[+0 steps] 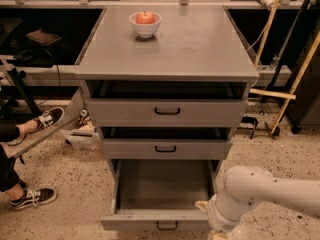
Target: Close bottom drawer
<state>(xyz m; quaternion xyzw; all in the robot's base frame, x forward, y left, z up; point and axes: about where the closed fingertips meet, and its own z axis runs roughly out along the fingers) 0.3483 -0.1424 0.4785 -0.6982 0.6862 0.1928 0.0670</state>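
The bottom drawer [155, 218] of the grey metal cabinet [170, 49] is pulled far out. Its plain grey tray is bare, and its small black loop handle [166, 226] sits at the lower edge of the view. My white arm [260, 191] reaches in from the lower right. The gripper [216, 233] hangs at the bottom edge of the view, beside the drawer's right front corner, and is mostly cut off. The middle drawer [165, 148] and top drawer [167, 111] are slightly ajar above it.
A white bowl with a red apple [145, 23] stands on the cabinet top. A person's legs in black sneakers [31, 196] are on the floor at the left. Wooden poles [295, 79] lean at the right. The floor is speckled.
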